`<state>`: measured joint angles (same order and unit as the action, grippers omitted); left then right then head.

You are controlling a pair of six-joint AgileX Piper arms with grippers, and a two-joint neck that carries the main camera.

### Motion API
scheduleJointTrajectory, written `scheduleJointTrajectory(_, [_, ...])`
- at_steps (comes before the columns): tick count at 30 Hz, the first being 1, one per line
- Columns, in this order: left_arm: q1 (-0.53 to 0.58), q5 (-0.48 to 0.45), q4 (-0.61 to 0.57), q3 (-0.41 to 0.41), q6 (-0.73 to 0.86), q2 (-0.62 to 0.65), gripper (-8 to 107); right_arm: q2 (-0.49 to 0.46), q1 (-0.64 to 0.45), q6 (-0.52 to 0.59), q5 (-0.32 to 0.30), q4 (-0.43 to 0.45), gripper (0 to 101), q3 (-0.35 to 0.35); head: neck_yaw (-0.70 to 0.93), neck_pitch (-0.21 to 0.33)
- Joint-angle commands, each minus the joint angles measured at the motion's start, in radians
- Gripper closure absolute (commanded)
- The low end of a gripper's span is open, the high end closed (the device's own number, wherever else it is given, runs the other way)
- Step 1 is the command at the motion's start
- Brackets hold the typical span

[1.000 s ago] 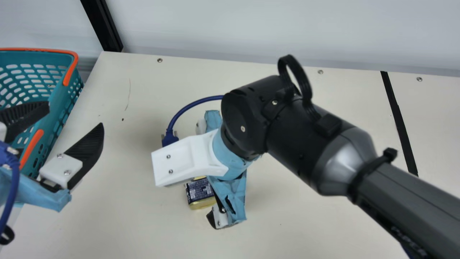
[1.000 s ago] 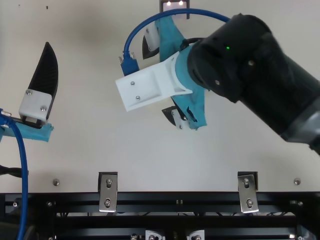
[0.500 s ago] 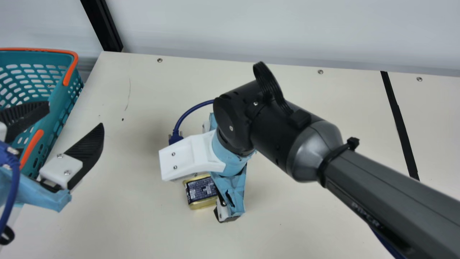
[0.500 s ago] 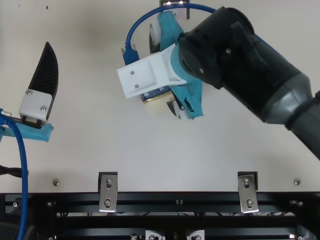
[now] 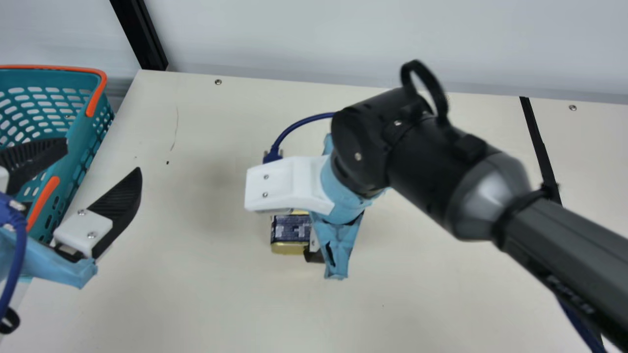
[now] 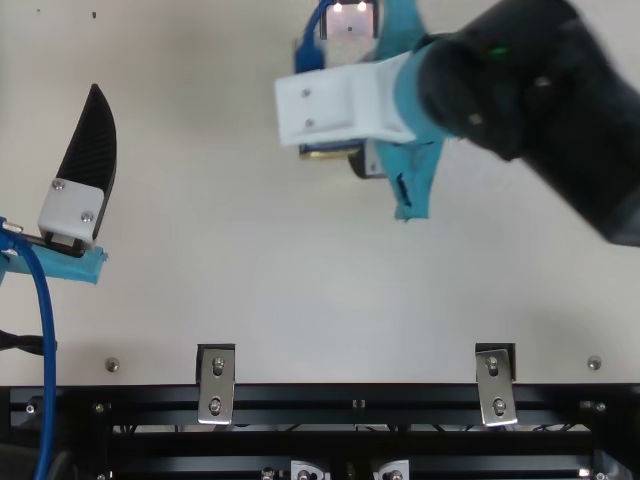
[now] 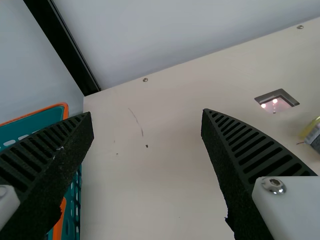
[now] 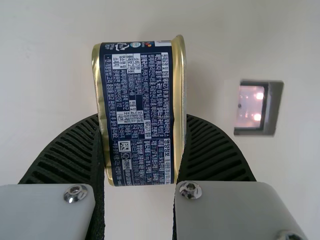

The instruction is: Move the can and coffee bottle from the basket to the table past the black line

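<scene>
At the left, the teal basket (image 5: 81,139) with its orange handle (image 5: 95,93) is cut off by the main view's border, and a finger of the left gripper (image 5: 102,154) covers part of it, so most of its inside is hard to make out. That gripper stands with its two ribbed fingers spread and nothing between them; in the top view its other finger is cut off. Behind the basket, at the far left, stands a black post (image 5: 140,34).

Farther right, over the middle of the worktop (image 5: 196,294), is the can (image 5: 290,230), gold-rimmed with a dark blue label. The right gripper (image 5: 336,240) pinches it by its two gold-rimmed sides, one finger near and one far. The white camera mount (image 5: 287,184) and the wrist hide much of the can in the main and top views, and the far finger is hidden too. Whether the can touches the worktop, I cannot tell. It is held on its side, label turned up, rims facing near and far, its long axis running roughly left to right, its left end sticking out past the fingertips.

At the right, the black line (image 5: 542,154) is partly covered by the right arm (image 5: 564,260); the can is well left of it.
</scene>
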<state>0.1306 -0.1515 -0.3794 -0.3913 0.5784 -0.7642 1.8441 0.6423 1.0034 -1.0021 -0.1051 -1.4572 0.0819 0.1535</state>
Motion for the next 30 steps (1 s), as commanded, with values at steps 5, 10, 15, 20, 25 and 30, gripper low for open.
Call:
scheduleJointTrajectory(5, [0.0, 0.0, 0.0, 0.0, 0.0, 0.0, 9, -0.07, -0.097, -0.14, 0.054, 0.08, 101, 0.086, -0.047, -0.001])
scheduleJointTrajectory(10, [0.0, 0.0, 0.0, 0.0, 0.0, 0.0, 9, -0.124, -0.193, -0.282, 0.076, 0.173, 101, 0.163, -0.142, -0.02])
scheduleJointTrajectory(15, [0.0, 0.0, 0.0, 0.0, 0.0, 0.0, 9, -0.178, -0.307, -0.418, 0.077, 0.267, 101, 0.236, -0.262, -0.043])
scheduleJointTrajectory(20, [0.0, 0.0, 0.0, 0.0, 0.0, 0.0, 9, -0.229, -0.439, -0.54, 0.073, 0.36, 101, 0.299, -0.389, -0.055])
scheduleJointTrajectory(25, [0.0, 0.0, 0.0, 0.0, 0.0, 0.0, 9, -0.273, -0.588, -0.636, 0.067, 0.434, 101, 0.352, -0.519, -0.056])
scheduleJointTrajectory(30, [0.0, 0.0, 0.0, 0.0, 0.0, 0.0, 9, -0.299, -0.747, -0.687, 0.073, 0.474, 101, 0.388, -0.63, -0.051])
